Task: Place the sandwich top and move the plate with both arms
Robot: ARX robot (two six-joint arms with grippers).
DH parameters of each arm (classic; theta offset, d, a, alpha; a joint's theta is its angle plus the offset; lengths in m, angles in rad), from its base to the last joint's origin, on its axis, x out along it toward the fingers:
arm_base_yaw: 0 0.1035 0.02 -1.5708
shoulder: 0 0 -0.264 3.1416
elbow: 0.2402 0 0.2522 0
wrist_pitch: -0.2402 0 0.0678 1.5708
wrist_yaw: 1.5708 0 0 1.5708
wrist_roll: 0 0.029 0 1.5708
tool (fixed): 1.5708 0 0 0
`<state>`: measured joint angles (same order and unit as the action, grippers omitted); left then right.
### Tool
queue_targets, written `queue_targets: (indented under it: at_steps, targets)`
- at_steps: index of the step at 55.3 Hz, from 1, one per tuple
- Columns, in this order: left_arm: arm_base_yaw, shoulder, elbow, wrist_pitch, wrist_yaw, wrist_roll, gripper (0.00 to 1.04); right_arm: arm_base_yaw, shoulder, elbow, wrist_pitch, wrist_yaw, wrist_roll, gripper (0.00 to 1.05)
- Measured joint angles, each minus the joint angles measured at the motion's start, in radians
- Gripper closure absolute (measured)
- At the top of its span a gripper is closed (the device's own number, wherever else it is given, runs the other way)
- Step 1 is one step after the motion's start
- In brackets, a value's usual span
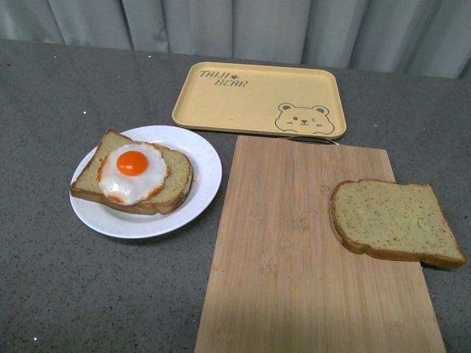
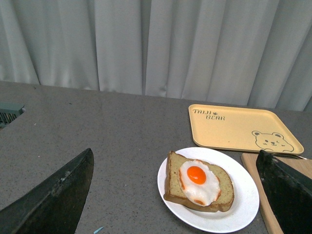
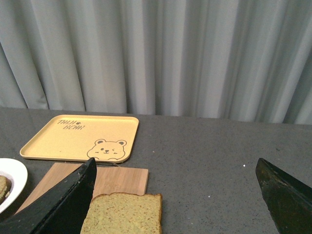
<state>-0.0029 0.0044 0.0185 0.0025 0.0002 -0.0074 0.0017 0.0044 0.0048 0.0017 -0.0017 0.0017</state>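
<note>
The sandwich top [image 1: 394, 219], a bare greenish-tan slice with a brown crust, lies on the right edge of a wooden cutting board [image 1: 302, 250]; it also shows in the right wrist view [image 3: 124, 214]. The white plate [image 1: 202, 187] sits left of the board and holds a bread slice with a fried egg [image 1: 132, 173]; both show in the left wrist view, plate [image 2: 243, 200] and egg [image 2: 197, 181]. Neither gripper shows in the front view. My left gripper [image 2: 178, 204] is open above and short of the plate. My right gripper [image 3: 178, 200] is open, short of the sandwich top.
A yellow bear-printed tray [image 1: 257, 99] lies behind the board, empty; it shows in the left wrist view [image 2: 234, 127] and right wrist view [image 3: 78, 139]. The table is dark grey, with grey curtains along its far edge.
</note>
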Motion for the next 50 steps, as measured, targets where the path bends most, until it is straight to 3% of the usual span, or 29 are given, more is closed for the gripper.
queue_targets:
  at_steps: [50]
  targets:
    - [0.000, 0.000, 0.000, 0.000, 0.000, 0.000, 0.07, 0.000, 0.000, 0.000, 0.000, 0.000, 0.000, 0.09]
